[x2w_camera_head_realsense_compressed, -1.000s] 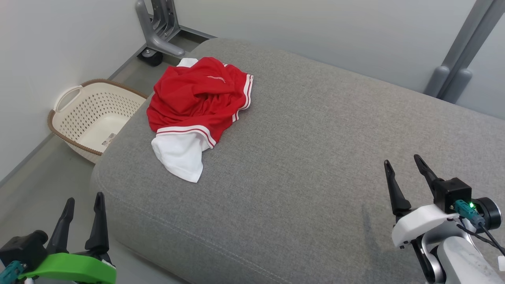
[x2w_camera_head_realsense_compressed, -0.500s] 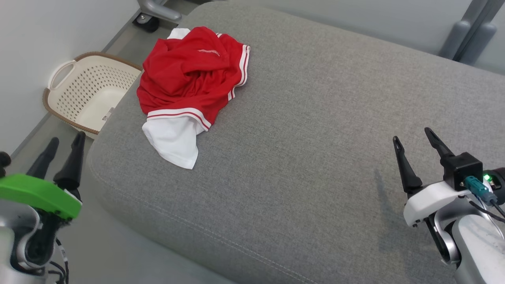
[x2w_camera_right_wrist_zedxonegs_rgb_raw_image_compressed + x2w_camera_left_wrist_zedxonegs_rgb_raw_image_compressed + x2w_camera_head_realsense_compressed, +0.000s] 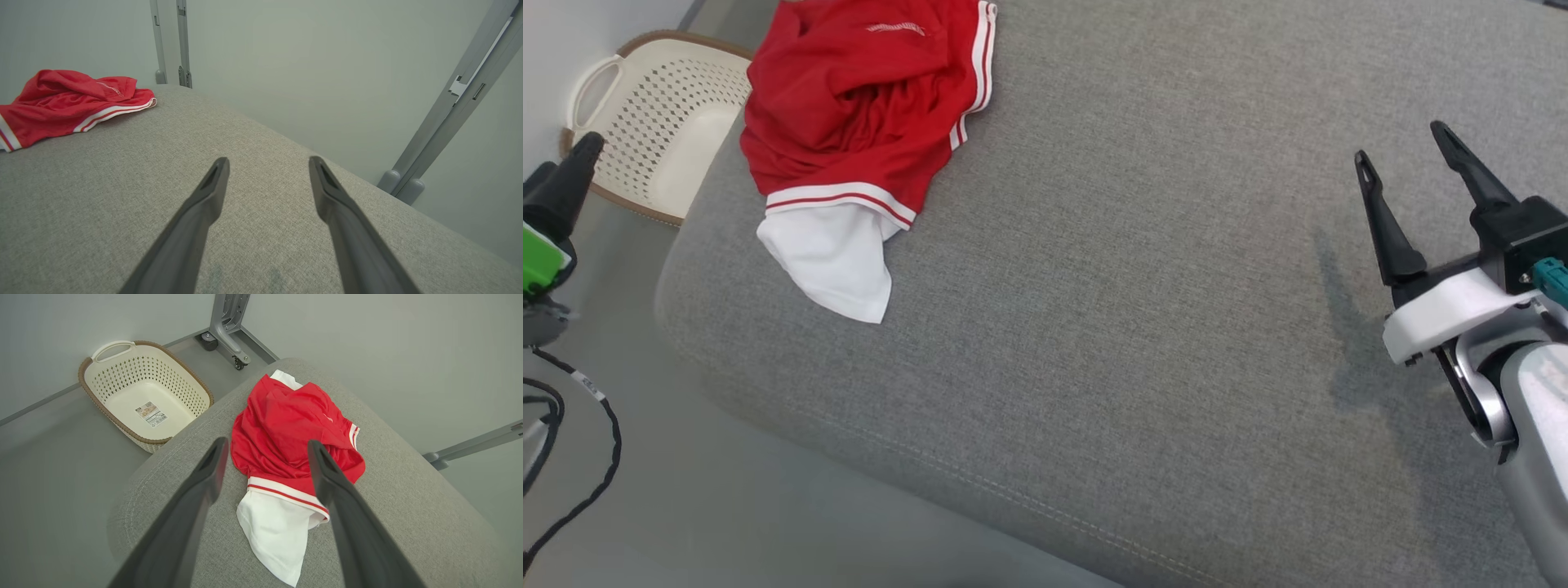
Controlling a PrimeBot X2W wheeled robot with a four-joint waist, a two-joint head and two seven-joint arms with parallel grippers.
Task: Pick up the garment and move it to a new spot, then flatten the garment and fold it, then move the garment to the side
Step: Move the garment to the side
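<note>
Both of your grippers are released and grasp nothing. The left gripper (image 3: 266, 444) spreads its two dark fingers wide; in its wrist view the garment (image 3: 286, 428) lies beyond and between them, apart from both. In the head view that gripper sits at the far left, off the side of the grey cushion (image 3: 1135, 286) and near the basket (image 3: 645, 106).

The garment lies crumpled on the cushion's far left part, close to the left edge; it is red, with white and red striped bands, and a white panel (image 3: 829, 261) trails from it toward the near side.

The basket, cream with a brown rim, stands on the floor (image 3: 645, 506) just beside that edge of the cushion; a label lies on its bottom. A black cable (image 3: 605, 425) hangs at the lower left of the head view.

Your right gripper (image 3: 1400, 143) hovers above the cushion's right part, fingers parted, well apart from the garment; its shadow falls on the grey fabric beside it. Grey metal posts (image 3: 449, 102) stand against the wall behind.
</note>
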